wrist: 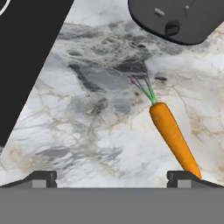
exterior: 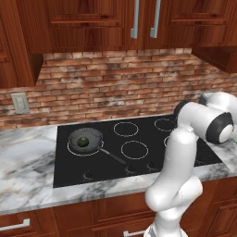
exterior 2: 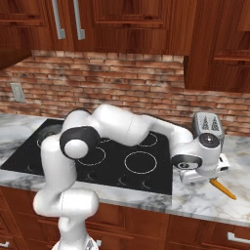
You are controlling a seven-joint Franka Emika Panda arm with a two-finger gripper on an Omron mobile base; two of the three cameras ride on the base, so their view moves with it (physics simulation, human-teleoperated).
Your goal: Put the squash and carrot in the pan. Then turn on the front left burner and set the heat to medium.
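The dark green squash [exterior: 83,142] sits inside the dark grey pan [exterior: 86,138], whose black handle points toward the front right. The pan rests on the front left burner [exterior: 70,150], a wide white ring on the black cooktop. The orange carrot [wrist: 174,137] lies on the marble counter right of the cooktop, seen also as the carrot [exterior 2: 222,189] in the right base view. My gripper [wrist: 113,178] hangs open low over the counter, and the carrot's thin end reaches its right fingertip [wrist: 183,177]. In the right base view the gripper [exterior 2: 201,179] sits just left of the carrot.
A silver toaster [exterior 2: 207,126] stands on the counter just behind the hand, and its dark base [wrist: 183,17] shows at the top of the hand view. The cooktop's edge [wrist: 26,65] lies to the left. Control knobs [exterior: 88,175] line the cooktop's front.
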